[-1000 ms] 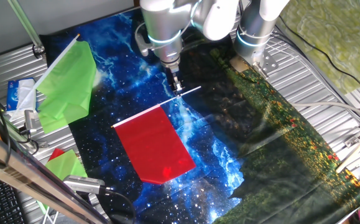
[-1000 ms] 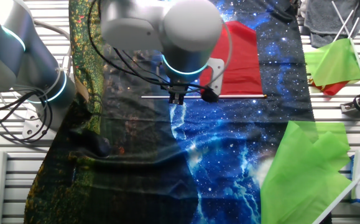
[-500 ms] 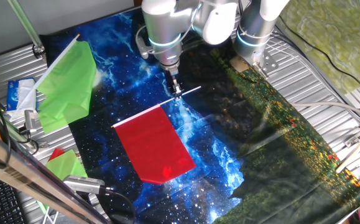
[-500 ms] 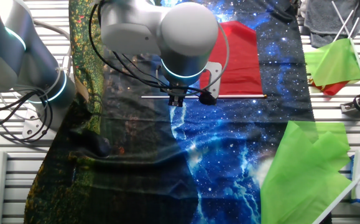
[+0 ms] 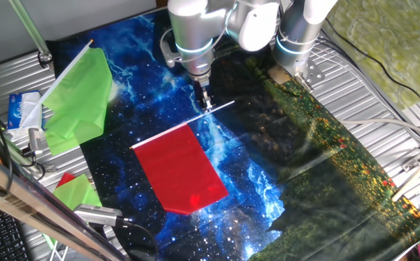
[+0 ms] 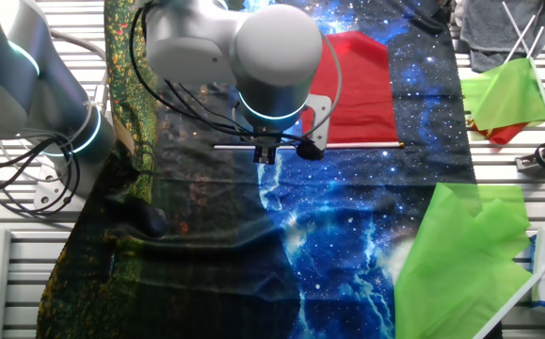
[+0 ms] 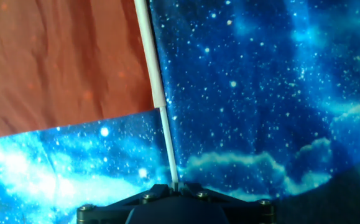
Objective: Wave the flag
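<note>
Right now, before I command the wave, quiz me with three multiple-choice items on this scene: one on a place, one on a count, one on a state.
1. Where on the red flag is the pincer?
A. on the bare stick past the sheet
B. on the sheet's middle
C. beside the light-green flag

2. How many flags with green in them show in the other fixed view?
A. none
B. two
C. four

3. How does the red flag lie?
A. raised upright
B. rolled up
C. flat on the starry cloth

Answers:
1 A, the white stick runs into the pincer's base in the hand view.
2 B, a large one and a small one.
3 C, its sheet lies spread on the cloth.
</note>
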`<control>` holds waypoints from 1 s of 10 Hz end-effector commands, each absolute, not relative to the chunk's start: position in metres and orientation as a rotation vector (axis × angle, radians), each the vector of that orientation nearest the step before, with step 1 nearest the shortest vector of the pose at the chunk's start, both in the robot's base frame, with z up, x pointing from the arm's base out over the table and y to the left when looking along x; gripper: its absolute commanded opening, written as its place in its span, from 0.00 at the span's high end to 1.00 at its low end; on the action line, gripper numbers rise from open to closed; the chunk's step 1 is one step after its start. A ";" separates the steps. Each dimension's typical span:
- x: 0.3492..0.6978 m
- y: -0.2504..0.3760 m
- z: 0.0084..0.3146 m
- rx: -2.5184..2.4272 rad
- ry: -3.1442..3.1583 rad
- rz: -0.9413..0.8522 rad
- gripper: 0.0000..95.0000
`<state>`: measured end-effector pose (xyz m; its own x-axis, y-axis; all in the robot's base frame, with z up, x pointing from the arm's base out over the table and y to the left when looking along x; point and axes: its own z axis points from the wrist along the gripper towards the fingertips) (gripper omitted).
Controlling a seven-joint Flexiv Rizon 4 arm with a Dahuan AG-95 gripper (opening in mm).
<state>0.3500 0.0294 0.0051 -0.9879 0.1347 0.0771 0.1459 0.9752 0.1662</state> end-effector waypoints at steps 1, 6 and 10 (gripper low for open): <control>0.349 0.029 0.006 -0.220 -3.056 -0.266 1.00; 0.349 0.029 0.006 -0.191 -3.058 -0.279 0.80; 0.349 0.029 0.006 -0.207 -3.058 -0.273 0.80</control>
<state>0.3491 0.0284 0.0069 -0.9885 0.1323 0.0735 0.1431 0.9751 0.1697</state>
